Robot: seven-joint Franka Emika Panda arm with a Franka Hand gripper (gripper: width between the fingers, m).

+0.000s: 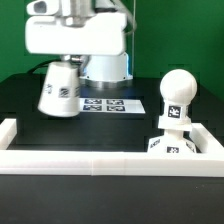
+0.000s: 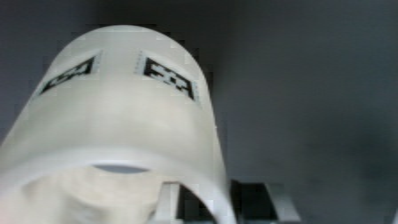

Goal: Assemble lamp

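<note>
Carrying the shade toward the bulb

The claw [image 1: 62, 66] is gripping the white plastic truncated-cone shade [image 1: 59, 90], holding it tilted above the black counter [image 1: 20, 100] at the exterior view's left; the white round-headed bulb [image 1: 178, 95] is standing on the white flat angular base [image 1: 172, 143] at the right, well apart. Next move, as I judge it: bringing the shade level over the bulb and lowering it squarely, without knocking the bulb

Black table [image 1: 120, 130], marker board [image 1: 112, 104] flat at its middle, white border wall [image 1: 100, 160] along its edge
</note>
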